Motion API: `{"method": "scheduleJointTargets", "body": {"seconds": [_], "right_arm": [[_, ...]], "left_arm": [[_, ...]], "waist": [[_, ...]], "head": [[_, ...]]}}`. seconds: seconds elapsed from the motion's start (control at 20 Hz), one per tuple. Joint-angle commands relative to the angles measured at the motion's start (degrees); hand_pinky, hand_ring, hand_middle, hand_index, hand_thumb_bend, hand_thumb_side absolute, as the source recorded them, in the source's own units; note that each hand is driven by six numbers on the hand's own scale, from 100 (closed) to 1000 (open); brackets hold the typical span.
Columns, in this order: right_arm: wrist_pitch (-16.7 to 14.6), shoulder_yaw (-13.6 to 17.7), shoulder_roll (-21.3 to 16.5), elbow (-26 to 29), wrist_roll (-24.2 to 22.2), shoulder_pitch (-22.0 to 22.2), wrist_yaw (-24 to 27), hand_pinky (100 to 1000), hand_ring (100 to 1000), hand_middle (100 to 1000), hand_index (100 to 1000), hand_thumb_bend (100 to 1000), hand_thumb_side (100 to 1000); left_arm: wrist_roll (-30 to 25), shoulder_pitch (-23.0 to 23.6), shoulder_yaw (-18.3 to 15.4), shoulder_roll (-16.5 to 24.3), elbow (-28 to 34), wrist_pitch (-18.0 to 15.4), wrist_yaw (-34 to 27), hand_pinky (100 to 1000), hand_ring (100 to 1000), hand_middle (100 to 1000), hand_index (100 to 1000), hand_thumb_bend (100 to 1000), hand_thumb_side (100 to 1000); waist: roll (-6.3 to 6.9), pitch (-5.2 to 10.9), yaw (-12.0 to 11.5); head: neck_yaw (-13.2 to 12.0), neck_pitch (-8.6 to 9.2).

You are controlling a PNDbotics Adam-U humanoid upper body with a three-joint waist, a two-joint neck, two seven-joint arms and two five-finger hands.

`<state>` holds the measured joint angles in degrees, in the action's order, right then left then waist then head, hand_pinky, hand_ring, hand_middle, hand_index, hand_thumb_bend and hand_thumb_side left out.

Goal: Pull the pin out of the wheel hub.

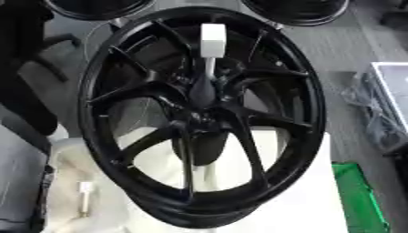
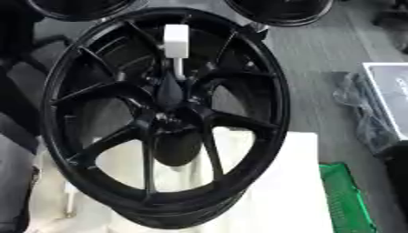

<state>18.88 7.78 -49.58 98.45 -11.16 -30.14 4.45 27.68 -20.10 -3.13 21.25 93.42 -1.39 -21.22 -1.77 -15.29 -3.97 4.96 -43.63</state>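
A large black wheel hub (image 1: 199, 118) with several thin spokes fills both views, tilted on a white padded table (image 1: 311, 205). From its centre a pin sticks up toward the camera. The pin has a white block head (image 1: 213, 40) and a thin silver shaft (image 1: 210, 68) that runs into a black cone at the hub's middle (image 1: 202, 93). Nothing touches the pin. A second small pin with a white head (image 1: 84, 195) lies on the white padding at the lower left, outside the rim. Neither of my hands shows in either view.
Two more black wheels (image 1: 97, 8) (image 1: 296, 11) stand on the floor at the top edge. A green crate (image 1: 363, 195) sits right of the table. A grey box (image 1: 395, 91) and a clear plastic bag (image 1: 370, 107) lie further right. A dark chair (image 1: 28, 91) stands at the left.
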Motion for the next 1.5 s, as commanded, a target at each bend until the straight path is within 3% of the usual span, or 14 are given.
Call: {"method": "scheduleJointTargets", "body": {"seconds": [0.05,0.1,0.35,0.45,0.6,0.8,0.9,0.95,1.0,1.05,1.15,1.35,1.4,1.5], "right_arm": [[1.0,5.9,-1.7,-1.9,3.2,2.7,-3.2,663,507,520,603,152,100],[1.5,7.5,-1.6,-2.6,4.2,4.3,-4.2,664,509,520,605,225,100],[2.9,15.7,-0.1,-4.7,9.4,12.7,-9.3,679,534,546,633,295,100],[3.1,17.5,0.8,-5.1,11.3,15.8,-11.0,690,552,564,652,335,100],[3.4,19.2,2.2,-5.4,14.4,20.7,-12.8,717,604,613,699,417,100],[3.4,19.6,3.5,-7.8,18.7,23.4,-12.3,805,790,788,836,437,100],[3.2,19.2,3.7,-9.5,20.9,23.8,-11.4,856,876,855,879,548,119],[3.1,19.1,3.8,-10.2,22.0,23.8,-10.8,863,893,872,894,586,177],[3.1,19.1,3.8,-10.9,22.9,23.9,-10.2,869,907,887,907,551,232],[3.2,19.1,3.9,-11.5,23.9,23.9,-9.6,869,912,895,917,500,343],[4.3,19.7,3.9,-12.6,25.8,23.6,-8.1,864,907,896,916,451,453],[4.3,21.2,4.3,-11.6,29.8,22.5,-4.3,855,888,879,901,376,483],[3.7,20.9,4.3,-11.0,31.3,22.2,-2.9,844,864,853,878,308,462],[0.4,18.4,4.3,-8.4,37.2,21.4,3.1,839,846,834,865,265,453]], "left_arm": [[0.4,-0.3,-0.9,2.2,1.3,-0.2,0.1,685,718,740,759,386,706],[0.5,-0.4,-0.9,2.2,1.3,-0.2,0.1,685,718,740,758,386,706],[0.5,-0.7,-0.9,2.5,1.4,-0.2,0.1,685,718,740,757,385,706],[0.4,-0.7,-0.8,2.5,1.4,-0.1,0.2,685,718,739,756,385,707],[0.2,-0.9,-0.7,2.4,1.5,-0.1,0.1,685,718,738,752,386,706],[0.1,-1.0,-0.6,2.4,1.4,0.0,0.1,685,718,739,752,386,707],[0.0,-1.0,-0.5,2.4,1.4,0.0,0.1,685,718,739,752,386,707],[0.0,-1.0,-0.5,2.4,1.4,0.0,0.1,685,718,739,752,386,707],[0.0,-1.0,-0.5,2.4,1.4,0.0,0.1,684,718,738,752,385,707],[0.0,-1.0,-0.5,2.4,1.4,0.1,0.1,684,718,738,752,383,708],[0.0,-0.9,-0.5,2.4,1.4,0.1,0.1,684,718,739,752,380,710],[0.1,-0.9,-0.6,2.4,1.4,0.0,0.1,685,719,739,752,382,709],[0.1,-0.9,-0.6,2.4,1.4,0.0,0.1,685,719,739,752,382,708],[0.0,-1.0,-0.4,2.3,1.5,0.0,0.1,684,718,739,751,383,708]], "waist": [[0.04,0.72,0.3],[0.01,0.65,0.3],[-0.18,0.30,0.3],[-0.24,0.29,0.2],[-0.28,0.37,-0.2],[-0.26,0.35,-0.4],[-0.24,0.32,-0.4],[-0.23,0.30,-0.4],[-0.22,0.29,-0.4],[-0.22,0.29,-0.4],[-0.20,0.30,-0.4],[-0.12,0.34,-0.3],[-0.10,0.36,-0.4],[-0.08,0.36,-0.6]], "head": [[-0.6,0.78],[-0.6,0.87],[-0.4,1.17],[-0.2,1.20],[0.1,1.22],[0.1,1.25],[0.2,1.29],[0.2,1.31],[0.2,1.33],[0.2,1.34],[0.2,1.36],[0.1,1.37],[0.3,1.36],[0.6,1.43]]}}
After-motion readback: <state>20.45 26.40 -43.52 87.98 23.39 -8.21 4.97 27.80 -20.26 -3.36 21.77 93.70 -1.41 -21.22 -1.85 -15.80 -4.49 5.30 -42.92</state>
